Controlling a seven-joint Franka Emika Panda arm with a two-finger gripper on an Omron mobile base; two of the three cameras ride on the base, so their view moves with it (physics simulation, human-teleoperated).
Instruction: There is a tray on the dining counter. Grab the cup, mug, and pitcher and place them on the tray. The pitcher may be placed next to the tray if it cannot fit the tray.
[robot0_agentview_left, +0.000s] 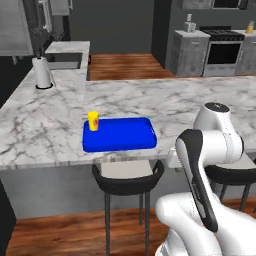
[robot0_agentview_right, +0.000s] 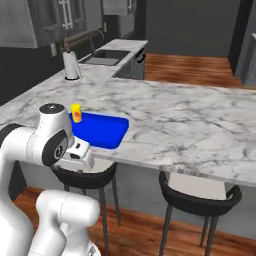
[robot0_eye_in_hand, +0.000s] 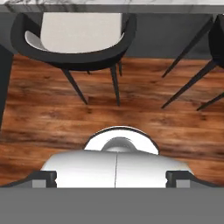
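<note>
Jaws spread wide, we aim down at one dark stool (robot0_eye_in_hand: 74, 39) on wood floor; above them, one cup (robot0_agentview_left: 93, 120) stands on one tray (robot0_agentview_left: 120, 134) atop the worktop (robot0_agentview_left: 165, 100).

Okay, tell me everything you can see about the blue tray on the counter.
The tray is a flat, bright blue rectangle with rounded corners and a low raised rim. It lies flat on the dining counter, near the front edge, above a dark stool. The yellow cup stands upright at its far left corner; whether inside the rim is hard to tell. Nothing else is on it.
</note>
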